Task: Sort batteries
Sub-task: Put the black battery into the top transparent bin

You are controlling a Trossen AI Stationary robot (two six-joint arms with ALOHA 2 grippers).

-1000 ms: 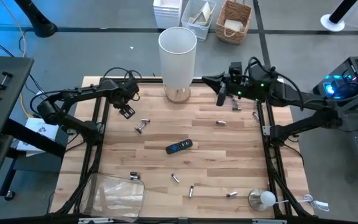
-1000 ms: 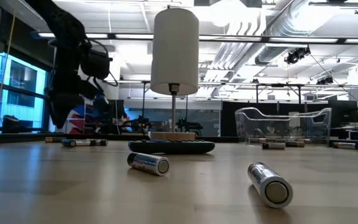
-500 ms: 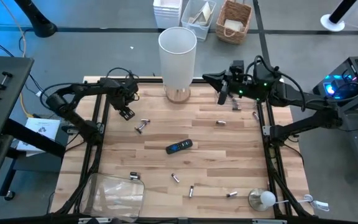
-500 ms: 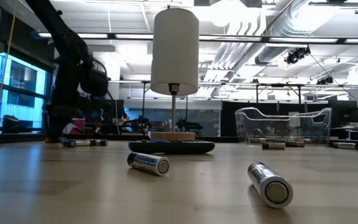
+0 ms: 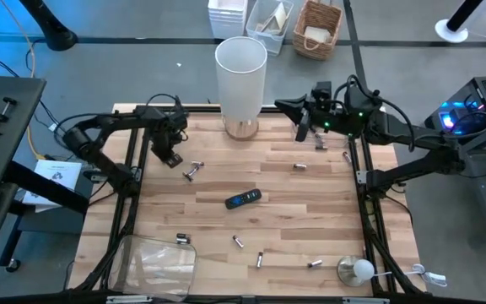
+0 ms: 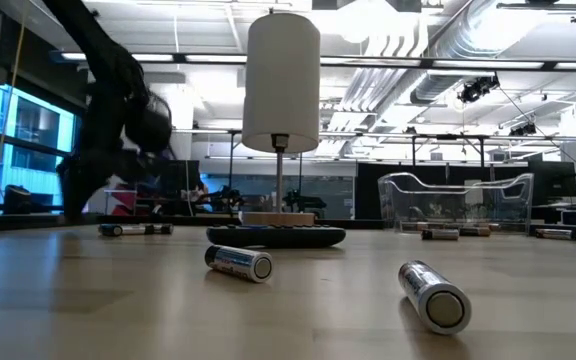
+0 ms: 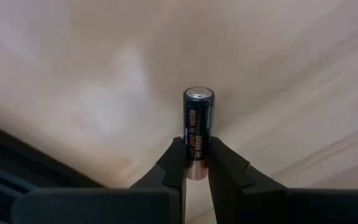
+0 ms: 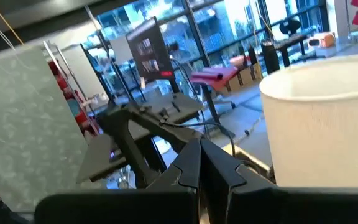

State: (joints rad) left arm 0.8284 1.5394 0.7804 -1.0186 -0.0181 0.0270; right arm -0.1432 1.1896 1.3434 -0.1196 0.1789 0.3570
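Gripping: left gripper (image 7: 196, 163) is clamped on a dark copper-banded battery (image 7: 197, 124), low at the table's (image 5: 310, 219) 10 o'clock edge.
Right gripper (image 8: 199, 163): fingers pressed together, empty, raised at 1 o'clock.
Other batteries (image 5: 192, 171): scattered across the table.

This is a robotics lab in an open, office-like hall. A wooden table (image 5: 251, 224) sits in a black metal frame (image 5: 369, 211) with two arms mounted on it. Beyond it, toward twelve o'clock, exposed ceiling ducts (image 6: 438, 60) and strip lights run overhead, with monitors (image 8: 149, 51) and desks before tall windows (image 8: 229, 31). Grey floor surrounds the table.
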